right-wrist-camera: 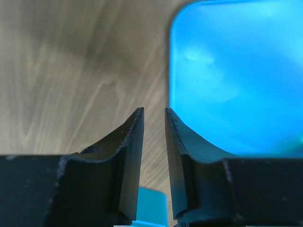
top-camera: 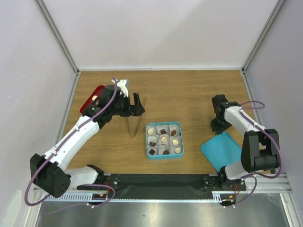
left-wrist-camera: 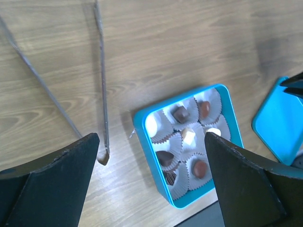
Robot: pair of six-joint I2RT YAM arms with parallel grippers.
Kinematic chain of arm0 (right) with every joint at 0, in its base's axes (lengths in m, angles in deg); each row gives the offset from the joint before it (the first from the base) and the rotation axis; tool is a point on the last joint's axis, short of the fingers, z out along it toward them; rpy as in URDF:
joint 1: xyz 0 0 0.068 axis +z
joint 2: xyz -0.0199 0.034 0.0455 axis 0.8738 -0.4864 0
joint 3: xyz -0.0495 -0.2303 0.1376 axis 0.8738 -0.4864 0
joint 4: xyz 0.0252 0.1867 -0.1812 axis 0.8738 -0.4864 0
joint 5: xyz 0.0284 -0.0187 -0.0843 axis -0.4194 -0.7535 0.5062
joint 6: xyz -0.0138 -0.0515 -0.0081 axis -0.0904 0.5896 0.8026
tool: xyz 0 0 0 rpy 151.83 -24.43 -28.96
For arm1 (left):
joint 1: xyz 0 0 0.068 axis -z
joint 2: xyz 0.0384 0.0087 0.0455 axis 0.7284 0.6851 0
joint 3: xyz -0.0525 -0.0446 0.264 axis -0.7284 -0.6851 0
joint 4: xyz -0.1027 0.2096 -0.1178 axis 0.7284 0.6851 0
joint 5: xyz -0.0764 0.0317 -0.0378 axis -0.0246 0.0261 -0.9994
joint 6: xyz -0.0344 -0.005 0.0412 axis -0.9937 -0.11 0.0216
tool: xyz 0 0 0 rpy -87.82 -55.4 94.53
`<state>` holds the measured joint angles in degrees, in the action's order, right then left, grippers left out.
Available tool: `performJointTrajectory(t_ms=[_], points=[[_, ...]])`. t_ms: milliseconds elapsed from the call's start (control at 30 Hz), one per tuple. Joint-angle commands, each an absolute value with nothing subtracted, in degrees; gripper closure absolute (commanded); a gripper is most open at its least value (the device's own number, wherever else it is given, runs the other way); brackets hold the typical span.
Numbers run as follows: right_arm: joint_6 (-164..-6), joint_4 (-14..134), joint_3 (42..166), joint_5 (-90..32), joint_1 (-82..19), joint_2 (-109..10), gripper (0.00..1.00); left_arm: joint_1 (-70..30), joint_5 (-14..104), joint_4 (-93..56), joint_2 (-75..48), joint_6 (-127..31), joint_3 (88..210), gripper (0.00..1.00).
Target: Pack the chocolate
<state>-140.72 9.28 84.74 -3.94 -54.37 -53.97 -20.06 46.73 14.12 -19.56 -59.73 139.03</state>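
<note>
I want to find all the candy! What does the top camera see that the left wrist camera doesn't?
Only the top view shows the red plate, with something small and pale on it, partly hidden by the arm. Only the left wrist view shows the crinkles of the paper cups up close. Both show the blue box of chocolates, the metal tongs lying beside it, and the blue lid.

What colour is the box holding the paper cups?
Bright blue box, clearest in left wrist view.
</note>
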Motion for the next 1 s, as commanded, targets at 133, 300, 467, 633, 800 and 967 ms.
performJointTrajectory(t_ms=[133,300,467,633,800,967], points=[[-143.5,13.78,79.26,-0.62,-55.01,-53.22,0.69,-20.21,41.55,10.84,-21.03,-58.55,137.33,0.0],[-142.89,18.61,76.62,-1.59,-55.27,-52.61,0.67,-20.21,41.19,10.23,-21.12,-58.73,136.63,0.0],[-142.62,21.96,75.3,-2.12,-55.71,-52.69,0.67,-20.21,41.1,10.05,-20.76,-58.64,136.37,0.0],[-143.15,21.08,75.39,-1.42,-55.8,-55.07,0.67,-20.21,40.92,9.96,-20.41,-58.73,136.28,0.0],[-140.7,21.69,75.91,-1.68,-55.8,-55.16,0.89,-20.21,41.1,10.66,-20.5,-58.2,137.33,0.0],[-139.11,20.81,75.04,-1.94,-56.59,-53.22,0.88,-20.21,41.28,10.93,-21.29,-58.81,139.0,0.0]])
